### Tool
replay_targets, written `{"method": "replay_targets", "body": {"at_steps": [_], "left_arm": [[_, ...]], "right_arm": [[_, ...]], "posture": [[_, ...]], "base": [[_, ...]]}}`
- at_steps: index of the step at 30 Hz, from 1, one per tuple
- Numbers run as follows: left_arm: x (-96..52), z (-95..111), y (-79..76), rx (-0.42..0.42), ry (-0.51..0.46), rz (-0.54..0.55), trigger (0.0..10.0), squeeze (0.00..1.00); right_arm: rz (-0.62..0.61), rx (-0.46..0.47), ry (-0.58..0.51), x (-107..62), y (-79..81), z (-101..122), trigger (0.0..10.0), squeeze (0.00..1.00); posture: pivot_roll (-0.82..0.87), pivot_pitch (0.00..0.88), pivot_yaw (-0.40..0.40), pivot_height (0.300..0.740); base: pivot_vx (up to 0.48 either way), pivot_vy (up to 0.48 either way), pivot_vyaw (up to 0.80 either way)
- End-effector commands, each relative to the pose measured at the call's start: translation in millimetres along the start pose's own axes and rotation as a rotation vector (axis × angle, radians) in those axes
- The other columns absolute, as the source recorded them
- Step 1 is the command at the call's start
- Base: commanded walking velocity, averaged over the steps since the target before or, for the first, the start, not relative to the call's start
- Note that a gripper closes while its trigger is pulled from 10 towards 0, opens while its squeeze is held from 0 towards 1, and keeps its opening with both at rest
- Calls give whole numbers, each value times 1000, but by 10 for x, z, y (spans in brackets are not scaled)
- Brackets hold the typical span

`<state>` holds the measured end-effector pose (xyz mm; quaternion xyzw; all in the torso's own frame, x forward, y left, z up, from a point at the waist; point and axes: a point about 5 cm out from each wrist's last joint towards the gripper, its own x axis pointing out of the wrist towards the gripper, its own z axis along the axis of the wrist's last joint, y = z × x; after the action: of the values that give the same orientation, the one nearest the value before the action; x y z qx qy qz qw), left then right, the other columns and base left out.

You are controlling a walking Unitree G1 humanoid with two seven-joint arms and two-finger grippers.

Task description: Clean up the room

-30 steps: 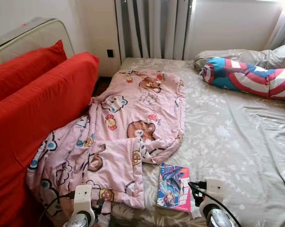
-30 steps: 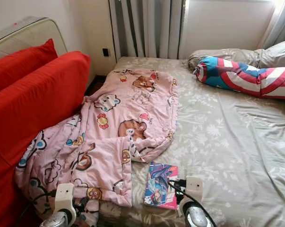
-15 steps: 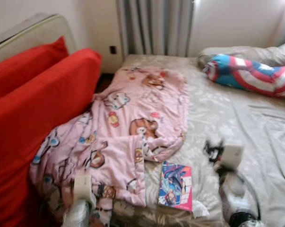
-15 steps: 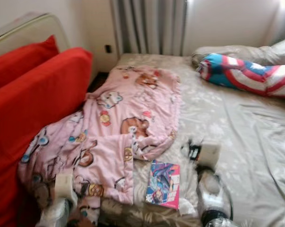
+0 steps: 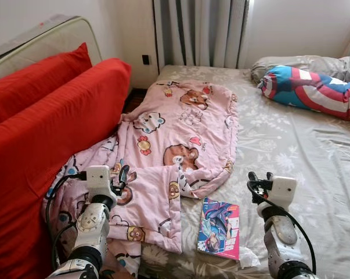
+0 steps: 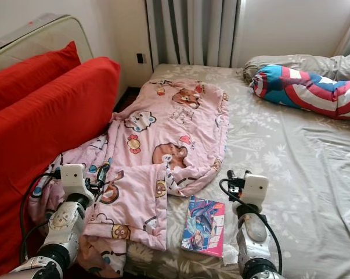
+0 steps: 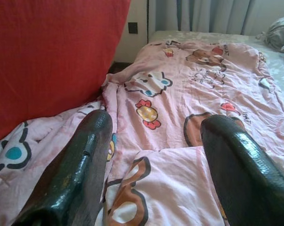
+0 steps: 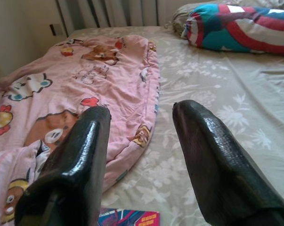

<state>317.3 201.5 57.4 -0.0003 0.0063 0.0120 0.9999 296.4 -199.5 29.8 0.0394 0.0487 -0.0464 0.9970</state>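
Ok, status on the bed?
Both pincers open: left pincer over pink blanket, right pincer above sheet. Blanket rumpled. Comic book lies between.

A bed (image 5: 291, 139) with a grey flowered sheet stands against a pale wall (image 5: 302, 26). Grey striped curtains (image 5: 201, 32) hang behind it, beside a dark wall socket (image 5: 145, 59). A mattress (image 5: 41, 40) leans at the left, daylight entering from the right
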Motion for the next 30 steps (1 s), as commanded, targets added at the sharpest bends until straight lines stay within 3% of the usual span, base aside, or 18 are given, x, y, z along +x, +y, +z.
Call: {"method": "replay_targets", "body": {"at_steps": [1,6,13,17,26,30], "left_arm": [[-50,-72,54,0,35,11,10000,0],[-152,-246,14,-2,115,3,10000,0],[-130,-231,12,-14,117,2,10000,0],[-123,-216,1,-22,104,-4,10000,0],[-202,-311,-29,-37,131,-7,10000,0],[-159,-283,-103,-50,127,-23,10000,0]], "right_arm": [[-9,6,14,-17,-13,-29,10000,0],[2,-35,37,8,-11,-26,10000,0],[-5,-38,26,73,-22,51,10000,0],[0,-44,73,43,-9,-25,10000,0],[5,-49,124,-13,3,-131,10000,0],[32,-68,101,52,40,-50,10000,0]], "posture": [[28,0,58,740],[24,0,53,740],[14,0,56,740],[28,0,51,740],[36,0,15,691],[28,0,10,681]], "base": [[0,0,0],[0,0,0],[0,0,0],[0,0,0],[0,0,0],[0,0,0]]}}
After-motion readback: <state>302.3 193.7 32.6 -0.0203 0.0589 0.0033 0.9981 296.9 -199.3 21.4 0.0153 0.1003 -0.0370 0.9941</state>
